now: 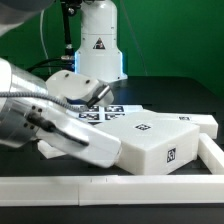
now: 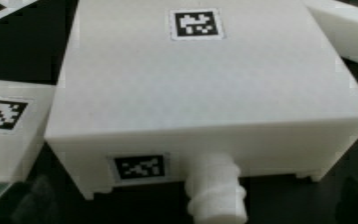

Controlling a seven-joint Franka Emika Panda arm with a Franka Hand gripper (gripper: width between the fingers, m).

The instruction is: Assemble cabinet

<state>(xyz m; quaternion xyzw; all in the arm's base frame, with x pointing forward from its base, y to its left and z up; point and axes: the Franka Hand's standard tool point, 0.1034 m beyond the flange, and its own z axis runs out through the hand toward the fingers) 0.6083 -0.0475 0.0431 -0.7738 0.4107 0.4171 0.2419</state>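
Nearest in the exterior view, a long white rail [image 1: 100, 186] lies across the front of the dark tabletop [image 1: 190, 95], and turns away along the exterior view's right. Just behind it stands the cabinet [image 1: 150, 140], a white box with one square tag on its top and one on the side toward the rail. Its long axis runs across the picture, from the exterior view's left to the right, where it goes a little farther back. In the wrist view, the cabinet's short end faces the camera, with a tag and, beside it, the small round peg [image 2: 211, 190], which sticks out toward the camera. Beside the box lies a flat white piece [image 2: 7, 120] with a tag; I cannot tell if it is a panel. The arm [image 1: 50, 125] reaches in low from the exterior view's left, blurred, with its end close to the left end of the cabinet. The fingers are not sharp in either view; they stand fully apart and hold nothing. Farther back lies the marker board [image 1: 100, 112], and behind it rises the robot base [image 1: 100, 45].
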